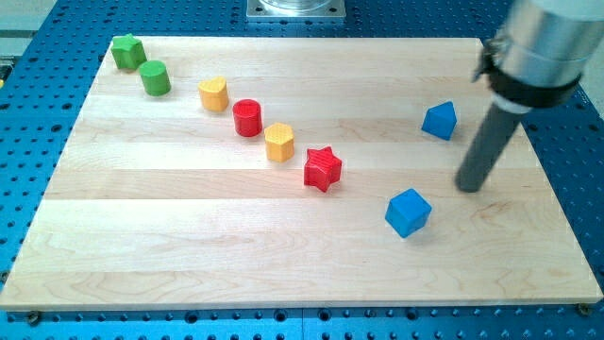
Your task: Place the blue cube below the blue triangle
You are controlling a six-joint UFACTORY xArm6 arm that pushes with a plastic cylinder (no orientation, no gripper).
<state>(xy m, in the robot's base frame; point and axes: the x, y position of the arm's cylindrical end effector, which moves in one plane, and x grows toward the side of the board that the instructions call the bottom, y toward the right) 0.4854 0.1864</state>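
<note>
The blue cube (408,212) is seen on the wooden bench (189,255), nearer than the blue triangle (439,121) and slightly to its left. My tip (469,186) is placed right of the cube, apart from it. No end effector is fitted, only the rod.

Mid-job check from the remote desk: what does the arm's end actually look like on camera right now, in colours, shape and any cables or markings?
The arm enters from the view's top right as a pale grey cylindrical housing with a black collar beneath it. From there a straight dark grey rod runs down to my tip, which is blunt and round. No cables or markings show. My tip sits right of the blue cube and below-right of the blue triangle.
</note>
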